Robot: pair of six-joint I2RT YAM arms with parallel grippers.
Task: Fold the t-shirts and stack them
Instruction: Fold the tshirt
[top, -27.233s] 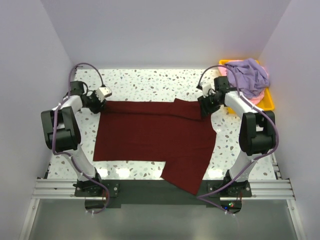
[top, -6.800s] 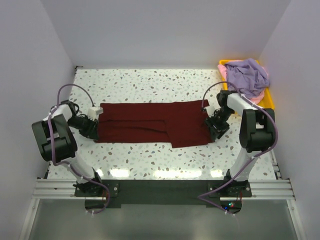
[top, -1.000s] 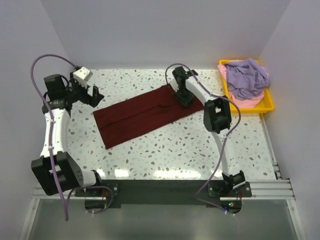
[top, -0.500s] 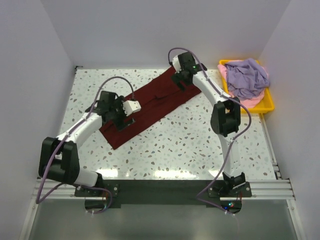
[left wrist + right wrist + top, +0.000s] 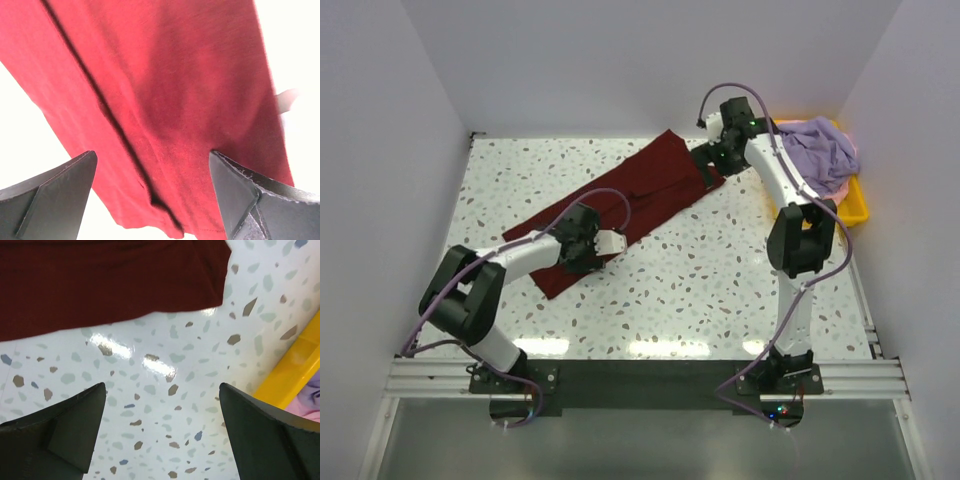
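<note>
The dark maroon t-shirt lies folded into a long narrow strip on the speckled table, running diagonally from the near left toward the far right. The left gripper is positioned over the near-left portion of the strip; in the left wrist view its fingers stand spread wide, one at each lower corner, with the maroon cloth filling the space between them and a dark fold line crossing it diagonally. Whether the fingertips touch the cloth cannot be determined. The left gripper holds nothing. The right gripper is positioned just beside the far-right end of the strip, between the strip and the yellow tray. In the right wrist view its fingers are likewise spread wide and hold nothing; bare table surface lies between them, the end of the maroon cloth lies beyond the fingertips, apart from them, and the tray rim appears at the right edge. The lavender t-shirt lies crumpled in the tray, on top of the pale pink t-shirt, of which only an edge shows
</note>
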